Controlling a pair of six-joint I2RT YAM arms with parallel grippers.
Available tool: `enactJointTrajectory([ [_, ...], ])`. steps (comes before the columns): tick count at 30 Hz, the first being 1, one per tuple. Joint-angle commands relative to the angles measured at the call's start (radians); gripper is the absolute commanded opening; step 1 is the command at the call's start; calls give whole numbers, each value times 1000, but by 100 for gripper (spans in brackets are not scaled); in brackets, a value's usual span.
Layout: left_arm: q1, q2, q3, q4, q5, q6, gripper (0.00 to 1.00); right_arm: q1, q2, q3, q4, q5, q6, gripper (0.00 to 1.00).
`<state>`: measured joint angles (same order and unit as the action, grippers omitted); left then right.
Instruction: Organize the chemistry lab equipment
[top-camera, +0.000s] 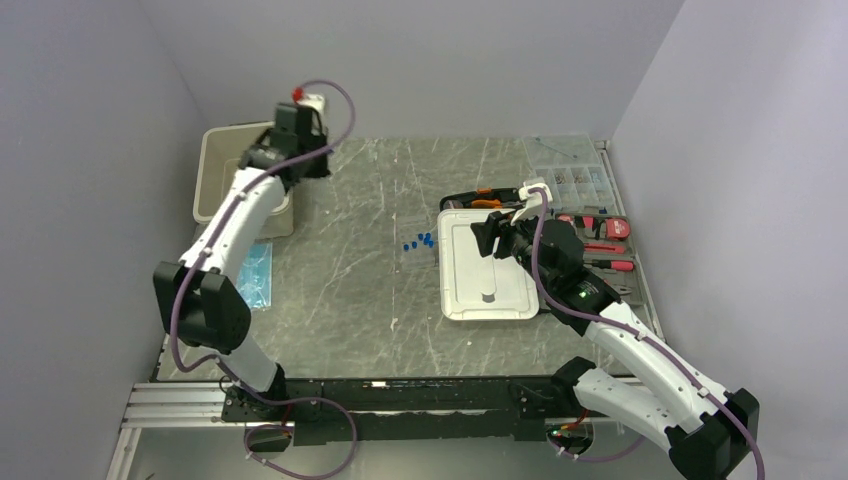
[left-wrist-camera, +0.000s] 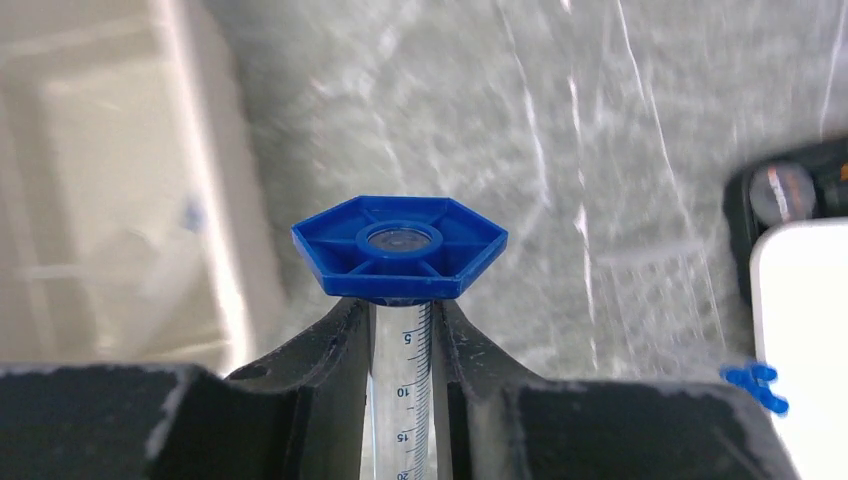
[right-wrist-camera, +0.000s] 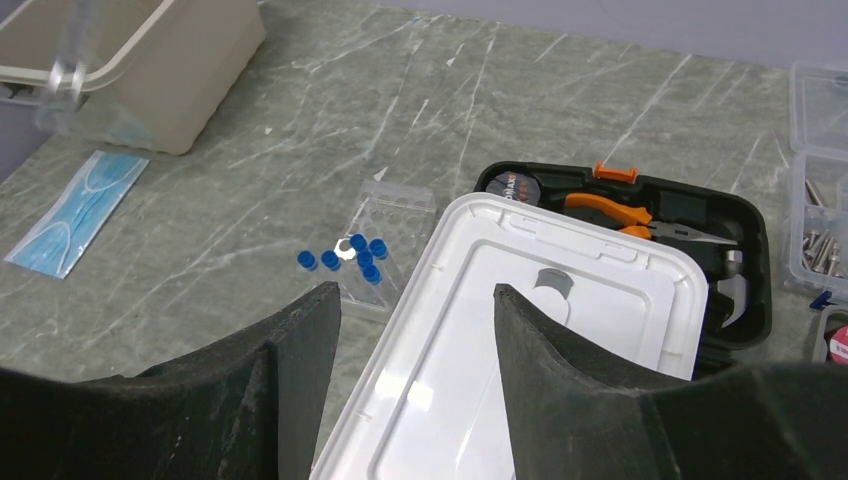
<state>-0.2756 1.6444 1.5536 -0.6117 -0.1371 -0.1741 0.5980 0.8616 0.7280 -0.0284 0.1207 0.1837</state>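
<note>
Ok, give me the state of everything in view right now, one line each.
left gripper: shut on the graduated cylinder
graduated cylinder: held aloft by the beige bin
right gripper: open, empty, over the white lid
blue caps: on tubes standing in the clear rack
clear rack: lying flat
black tool case: open, tools showing
beige bin: open-topped

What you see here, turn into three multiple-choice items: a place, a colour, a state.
1. The blue caps lie: A in the beige bin; B on tubes in the clear rack; C on the white lid.
2. The hexagonal base of the held cylinder is: A orange; B blue; C white.
3. The right gripper is: A shut on a cap; B shut on the lid; C open, empty.
1 B, the tubes stand in it; 2 B, plain in the left wrist view; 3 C, fingers apart, nothing between.
</note>
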Motion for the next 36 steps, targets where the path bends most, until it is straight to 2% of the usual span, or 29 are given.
enactJointTrajectory([
  [1, 159, -1, 142, -106, 15, 100, 13, -3, -21, 5, 33, -11, 5, 60],
  [7, 344, 89, 247, -106, 61, 122, 13, -4, -18, 6, 33, -6, 3, 60],
  [11, 409, 162, 299, -95, 83, 105, 13, -5, -16, 5, 33, 0, 1, 60],
  [15, 425, 219, 308, -37, 79, 87, 13, -4, -11, 8, 33, 5, -1, 60],
  [26, 437, 418, 482, -21, 111, 40, 14, -7, -14, 8, 10, 25, -11, 60],
  [33, 441, 478, 483, 3, 127, 5, 14, -10, -1, 10, 12, 16, -7, 60],
  [36, 441, 496, 413, 28, 175, -29, 14, -9, -4, 9, 11, 20, -9, 60],
])
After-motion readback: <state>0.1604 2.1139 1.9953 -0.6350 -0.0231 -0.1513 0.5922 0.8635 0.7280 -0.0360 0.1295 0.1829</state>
